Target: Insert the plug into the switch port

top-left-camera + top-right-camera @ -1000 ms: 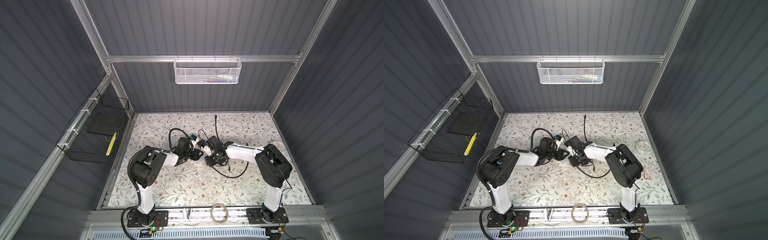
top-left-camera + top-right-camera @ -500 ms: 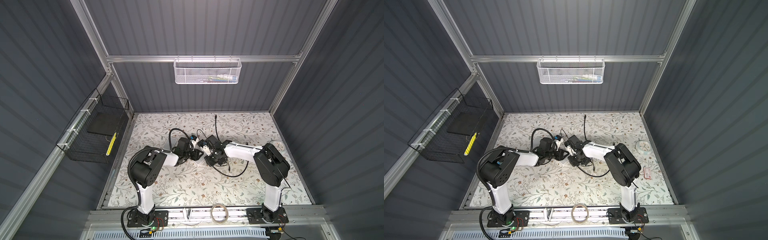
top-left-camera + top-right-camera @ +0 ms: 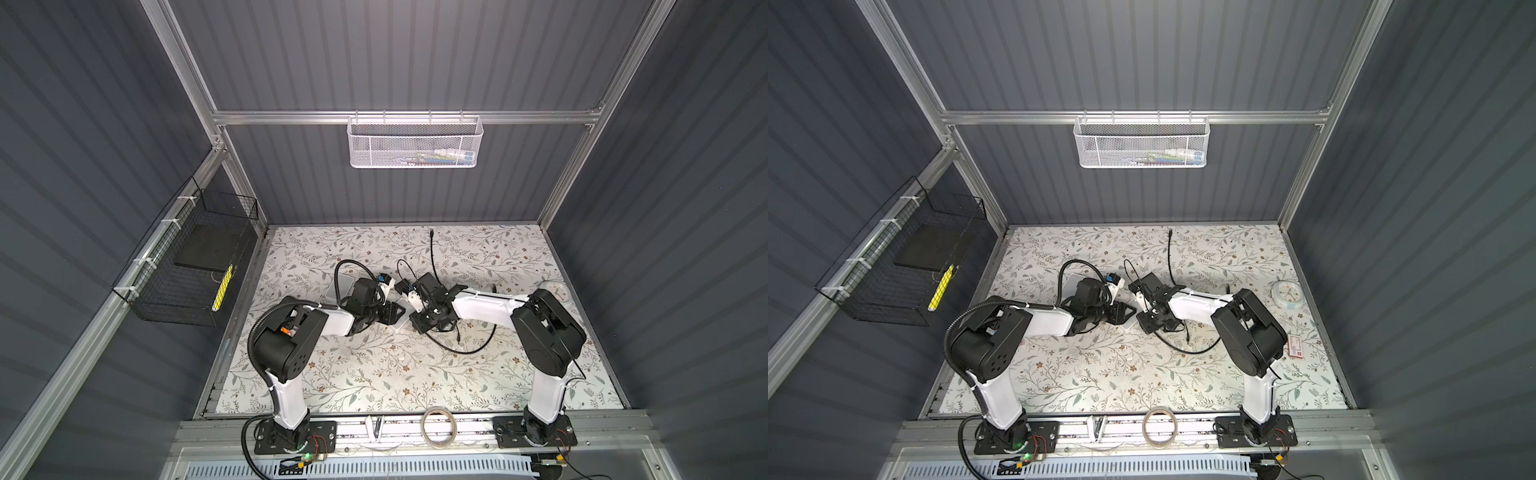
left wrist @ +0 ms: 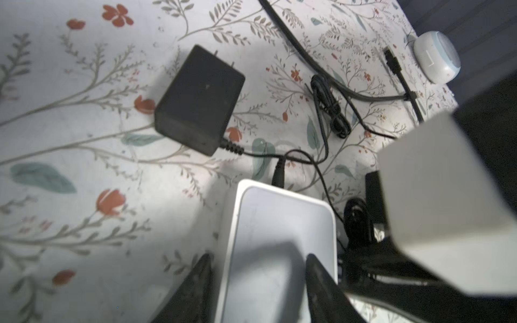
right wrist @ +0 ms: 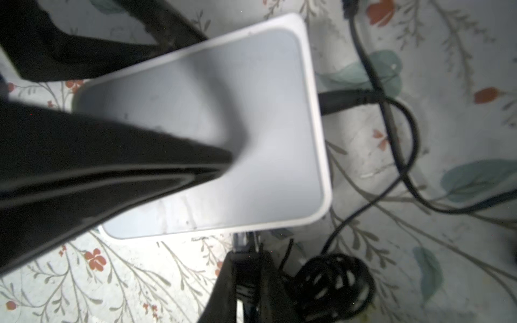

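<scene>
We noted the right claw (image 5: 247,258) clenched on the plug (image 5: 244,242), tip just beside a switch (image 5: 251,125) edge, axis pointing into it. The left claw (image 4: 258,256) stood released, astride the switch on the bench (image 4: 84,195).

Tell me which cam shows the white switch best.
Right wrist view: the white switch fills the frame, most of its top face and rounded corners visible. Left wrist view shows only one end, between the left gripper's open jaws. In both top views it is just a white sliver between the arms.
</scene>
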Tool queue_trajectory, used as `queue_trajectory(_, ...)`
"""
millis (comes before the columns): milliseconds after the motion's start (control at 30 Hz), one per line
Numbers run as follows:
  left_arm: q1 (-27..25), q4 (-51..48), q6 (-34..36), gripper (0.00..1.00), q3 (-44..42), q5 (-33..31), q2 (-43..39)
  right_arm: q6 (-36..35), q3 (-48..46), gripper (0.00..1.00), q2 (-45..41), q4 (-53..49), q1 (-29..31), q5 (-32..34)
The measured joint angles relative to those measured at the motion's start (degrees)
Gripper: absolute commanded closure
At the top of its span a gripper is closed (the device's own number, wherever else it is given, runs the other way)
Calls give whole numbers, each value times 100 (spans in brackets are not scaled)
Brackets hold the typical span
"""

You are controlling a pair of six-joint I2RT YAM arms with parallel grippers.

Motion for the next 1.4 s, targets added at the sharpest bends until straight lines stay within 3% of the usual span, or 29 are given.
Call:
queue_trajectory(267,273,-2037,138,20,-94,-59,-1403,15,-221,100,-118,800,76,164)
queue_trajectory(433,415,-2903,199,17,210,-59,-2538,2,-166,100,-629,1082,81,315)
queue_trajectory(567,682,-3082,195,17,297,-101,-2975,-146,190,100,-990,820,81,463)
queue_trajectory(967,798,-3254,146,21,155,-144,-2929,-839,1624,100,-1989,-660,-107,1167)
queue_trajectory(1400,798,-3187,85,23,155,-42,-2549,-1316,2603,100,-2129,-1115,-1333,1440)
